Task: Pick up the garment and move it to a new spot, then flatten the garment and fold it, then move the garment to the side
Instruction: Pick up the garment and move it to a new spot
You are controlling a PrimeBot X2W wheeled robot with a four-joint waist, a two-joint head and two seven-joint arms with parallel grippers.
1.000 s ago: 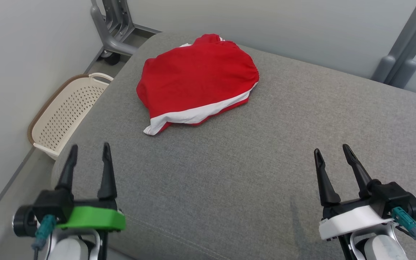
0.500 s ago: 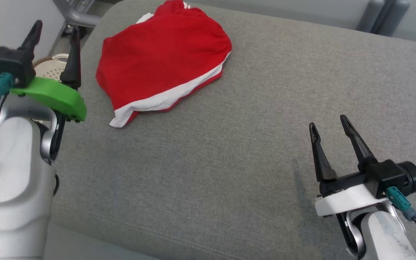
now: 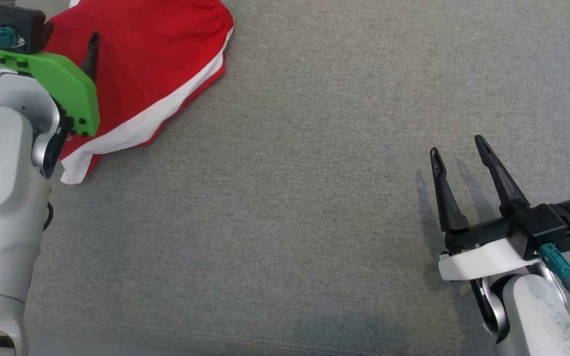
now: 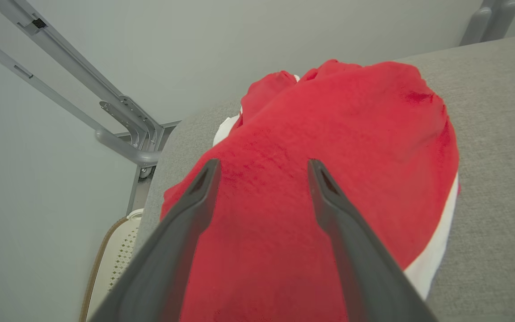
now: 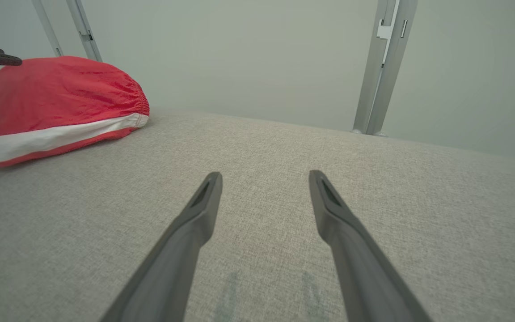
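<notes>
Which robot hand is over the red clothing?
The left gripper, on the green mount: its fingers hang above the red garment. The right gripper, on white, is over bare grey cushion.

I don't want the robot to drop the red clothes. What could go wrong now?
The open left end effector hovers over the bunched garment; it might pinch just the top layer. The garment lies near the edge of the cushion, beside a basket, so a tug could slide it off.

A: Support surface?
B: Grey woven-fabric cushion (image 3: 314,198), seam (image 3: 285,342) stitched along its near edge.
A: Surroundings?
B: Plain pale wall (image 5: 239,58); grey metal frame posts (image 5: 385,67) behind; cream perforated basket (image 4: 116,259) low beside the cushion.
</notes>
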